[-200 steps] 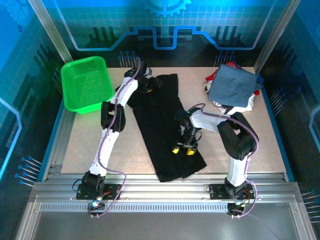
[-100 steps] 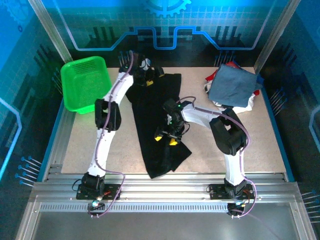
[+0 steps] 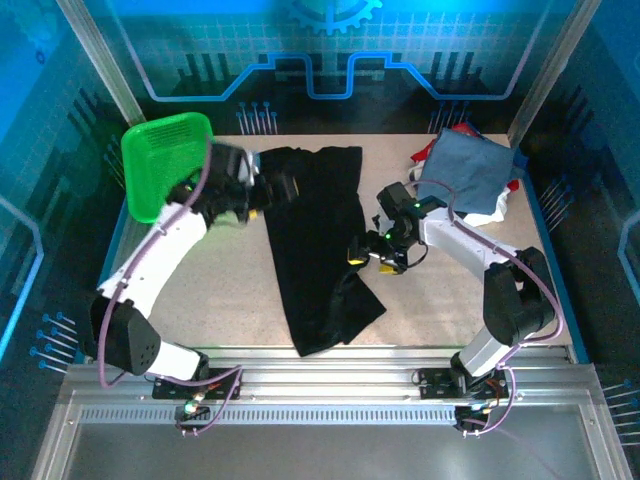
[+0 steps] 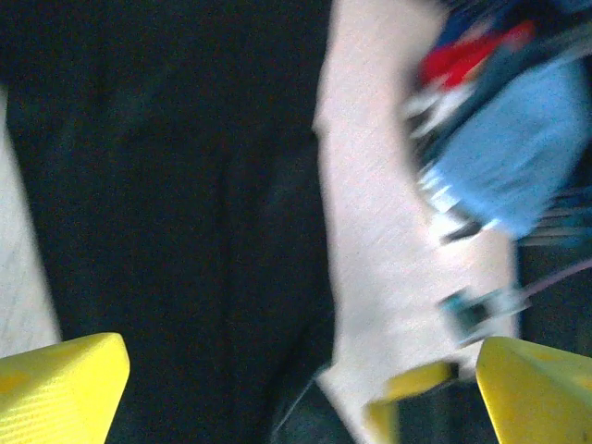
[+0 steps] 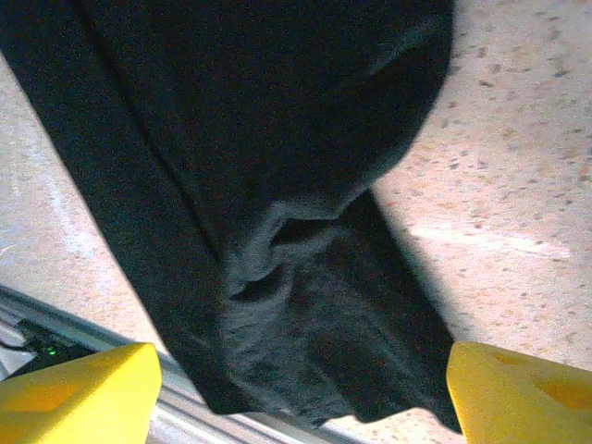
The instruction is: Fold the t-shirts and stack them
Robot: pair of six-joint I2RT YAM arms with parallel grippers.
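Long black cloth t-shirt [image 3: 315, 240]: matt, soft knit, takes up the light; creased and puckered at its near end in the right wrist view.
Tabletop [image 3: 220, 285]: beige, matt, finely speckled, faintly grainy.
Green mesh basket [image 3: 160, 165]: moulded plastic, perforated walls, slight sheen.
Folded slate-blue cloth t-shirt [image 3: 465, 170]: matt, smooth. The red t-shirt [image 3: 458, 130] and white t-shirt [image 3: 497, 208] under it show matt cloth edges.
Ribbed silvery rails [image 3: 330, 365]: bare metal, satin finish.
Left pincer [image 4: 296, 388]: yellow fingertips [image 4: 55, 384], fine cross-hatched texture, matt.
Right pincer [image 5: 296, 393]: yellow fingertips [image 5: 79, 393], plastic look.
White arm shells [image 3: 165, 245]: smooth, semi-gloss.
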